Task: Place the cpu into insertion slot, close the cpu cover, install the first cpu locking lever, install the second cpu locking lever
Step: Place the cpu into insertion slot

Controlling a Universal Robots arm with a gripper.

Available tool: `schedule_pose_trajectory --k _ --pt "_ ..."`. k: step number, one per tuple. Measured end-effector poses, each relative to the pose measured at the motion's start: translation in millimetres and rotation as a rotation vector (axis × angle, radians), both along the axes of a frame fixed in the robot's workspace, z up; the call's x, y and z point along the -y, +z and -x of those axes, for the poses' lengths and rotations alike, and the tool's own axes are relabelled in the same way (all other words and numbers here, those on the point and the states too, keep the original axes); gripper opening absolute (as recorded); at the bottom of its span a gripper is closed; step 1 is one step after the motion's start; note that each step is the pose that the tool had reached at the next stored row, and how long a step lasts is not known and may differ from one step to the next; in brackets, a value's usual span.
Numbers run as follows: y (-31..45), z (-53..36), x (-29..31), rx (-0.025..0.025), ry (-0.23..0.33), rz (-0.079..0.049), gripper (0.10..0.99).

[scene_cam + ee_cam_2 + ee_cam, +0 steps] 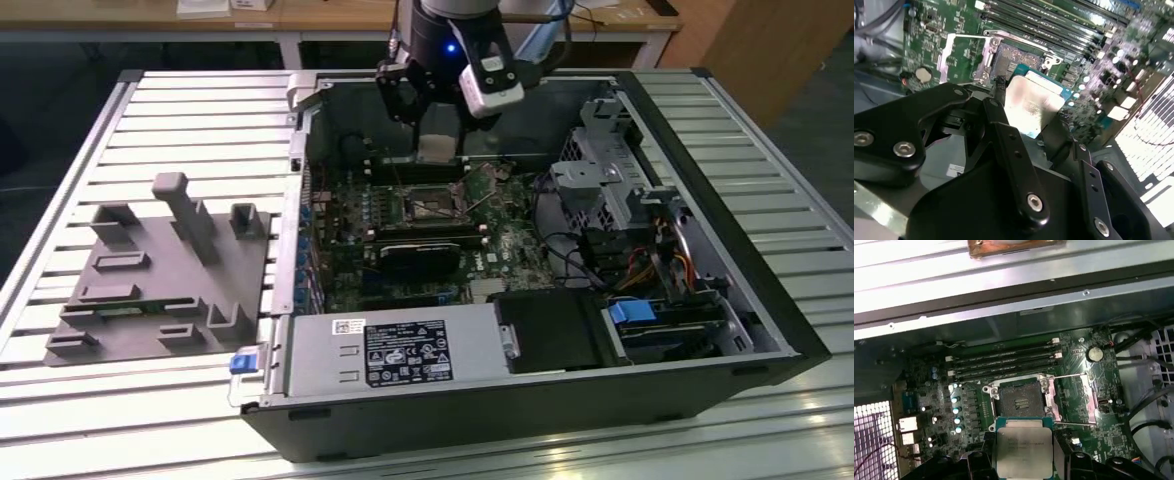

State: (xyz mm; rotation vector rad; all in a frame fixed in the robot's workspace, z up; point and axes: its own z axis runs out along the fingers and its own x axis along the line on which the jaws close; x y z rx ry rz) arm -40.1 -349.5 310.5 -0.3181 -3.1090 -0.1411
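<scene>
chip first: one small flat square cpu (1023,447) with a pale silver-beige metal face, pinched at two opposite edges between the black fingers of the gripper (1024,462). it hangs above the green motherboard (1114,440), apart from it, metal face toward the wrist. its edges sit roughly square with the one insertion slot (1019,400), a dark-centred square socket with a shiny rim. nearly square, the chip shows no clear long axis. the slot lies bare. the one cpu cover (1052,402), a thin silver windowed frame, is swung open just beside it. long dark memory slots (1004,362) run along another side. the open black computer case (534,410) walls it all in, on the slatted tabletop (200,110).
</scene>
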Motion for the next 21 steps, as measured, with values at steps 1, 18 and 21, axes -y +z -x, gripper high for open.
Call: schedule_pose_trajectory --k 1,18,21 --pt "-0.2 0.0 0.0 0.0000 -0.018 0.000 0.537" --pt "-1.5 0.0 0.0 0.0002 -0.296 0.002 0.537" --pt "-1.8 0.0 0.0 0.0001 -0.347 0.002 0.537"
